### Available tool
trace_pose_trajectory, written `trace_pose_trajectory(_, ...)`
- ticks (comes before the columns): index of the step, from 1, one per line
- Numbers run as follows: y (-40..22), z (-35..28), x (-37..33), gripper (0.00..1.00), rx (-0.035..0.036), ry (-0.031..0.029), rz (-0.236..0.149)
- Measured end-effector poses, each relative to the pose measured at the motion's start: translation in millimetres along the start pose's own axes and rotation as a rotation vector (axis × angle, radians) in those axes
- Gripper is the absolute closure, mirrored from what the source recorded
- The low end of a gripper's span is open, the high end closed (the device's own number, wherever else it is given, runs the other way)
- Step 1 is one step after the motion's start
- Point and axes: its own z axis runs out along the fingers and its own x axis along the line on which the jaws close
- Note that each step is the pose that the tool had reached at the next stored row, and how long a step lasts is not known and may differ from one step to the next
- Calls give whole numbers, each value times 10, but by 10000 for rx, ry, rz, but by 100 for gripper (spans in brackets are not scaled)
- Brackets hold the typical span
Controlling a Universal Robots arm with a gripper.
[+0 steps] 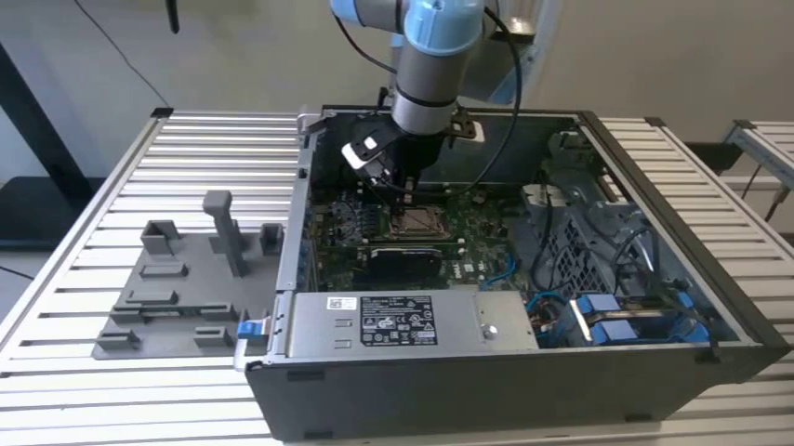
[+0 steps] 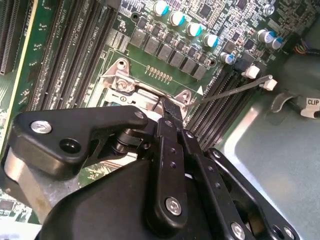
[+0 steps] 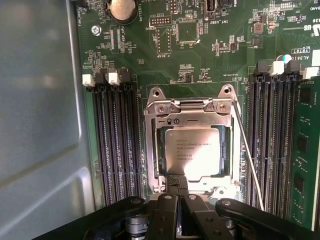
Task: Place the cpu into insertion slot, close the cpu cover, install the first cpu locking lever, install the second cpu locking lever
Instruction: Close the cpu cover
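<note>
We see a slatted aluminium table (image 1: 149, 149) carrying a dark grey open computer case (image 1: 496, 381). A grey moulded fixture tray (image 1: 162, 307) lies beside the case, toward the table edge on the exterior view's left. The grey and light-blue robot arm (image 1: 429, 84) reaches down into the case near its back wall.

Inside the case lies the green circuit board (image 3: 165, 60), with rows of long black memory slots (image 3: 117, 145) on both sides of the socket. The insertion slot (image 3: 148, 150), a square socket with a silver metal rim, sits mid-board (image 1: 418, 221).

The silver metal cpu cover (image 3: 190, 107) is down over the slot. The cpu (image 3: 192, 152), a flat grey-tan square chip, is seated in the slot and framed by the cover's opening.

A thin silver locking lever (image 3: 247, 155) is not tucked in. It slants away from one slot corner, out over the memory slots (image 2: 230, 91).

The black gripper (image 3: 176, 182) has its jaws pressed together, and we see nothing between them. In both wrist views its tip (image 2: 171, 107) sits at the middle of one edge of the cover. The cpu lies just beyond the tip, flat in the socket and outside the jaws.
</note>
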Motion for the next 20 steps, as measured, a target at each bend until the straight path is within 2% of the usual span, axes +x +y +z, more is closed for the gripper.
trace_pose_trajectory(7,-25,-251,26,89,3,16,1)
trace_pose_trajectory(11,-39,-369,38,89,-5,48,-1)
trace_pose_trajectory(13,-55,-400,41,89,-29,76,-6)
trace_pose_trajectory(16,-67,-405,41,89,-98,91,-15)
trace_pose_trajectory(20,-67,-406,41,89,-98,89,-15)
